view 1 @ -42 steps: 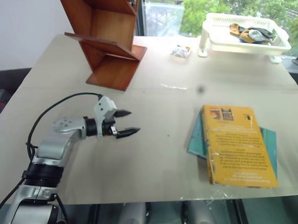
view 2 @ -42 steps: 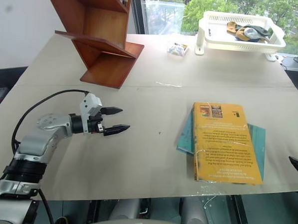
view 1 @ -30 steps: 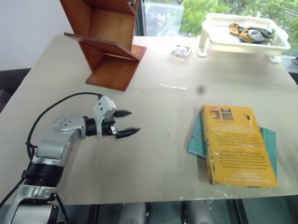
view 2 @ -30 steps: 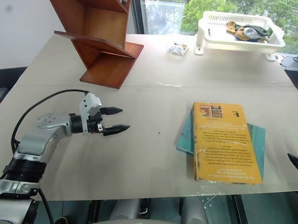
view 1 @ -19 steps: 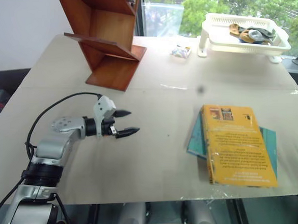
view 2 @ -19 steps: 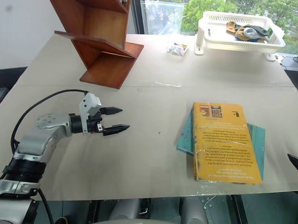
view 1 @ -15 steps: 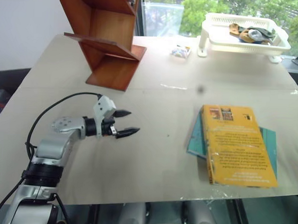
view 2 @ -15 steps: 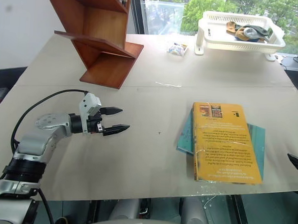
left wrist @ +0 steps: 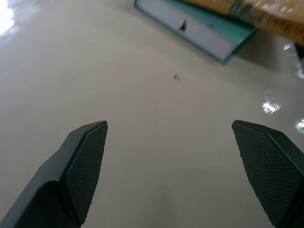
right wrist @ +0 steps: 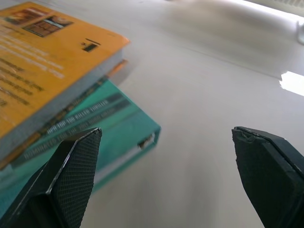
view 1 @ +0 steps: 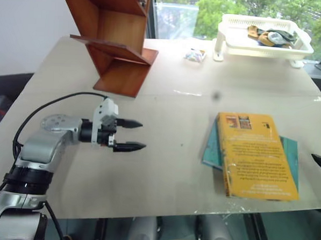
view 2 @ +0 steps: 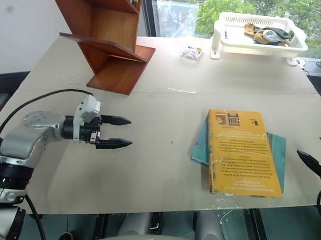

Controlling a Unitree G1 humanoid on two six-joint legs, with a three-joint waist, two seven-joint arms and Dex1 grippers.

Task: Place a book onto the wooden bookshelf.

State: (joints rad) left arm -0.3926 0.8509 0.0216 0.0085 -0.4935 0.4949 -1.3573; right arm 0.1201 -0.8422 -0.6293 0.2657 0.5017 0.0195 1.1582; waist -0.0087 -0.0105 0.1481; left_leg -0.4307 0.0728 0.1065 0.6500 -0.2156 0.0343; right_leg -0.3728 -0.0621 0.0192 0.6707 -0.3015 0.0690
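Cloth bits (view 1: 267, 35) lie in the white basket (view 1: 229, 42) at the table's (view 1: 168, 169) far edge. The yellow book (view 1: 258, 154) rests flat on a teal book (right wrist: 95, 137), well apart from the wooden bookshelf (view 1: 113, 37). Both the left gripper (view 1: 128, 135) and the right gripper (right wrist: 166, 175) hold nothing, fingers spread wide.

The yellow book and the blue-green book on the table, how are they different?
The yellow book lies on top; the teal book lies underneath, mostly covered, peeking out on both sides. The yellow book looks thicker in the right wrist view, the teal book thinner. The yellow book's cover shows dark text and small pictures; little of the teal book's cover can be seen. Both lie flat on the table, and neither gripper touches them.
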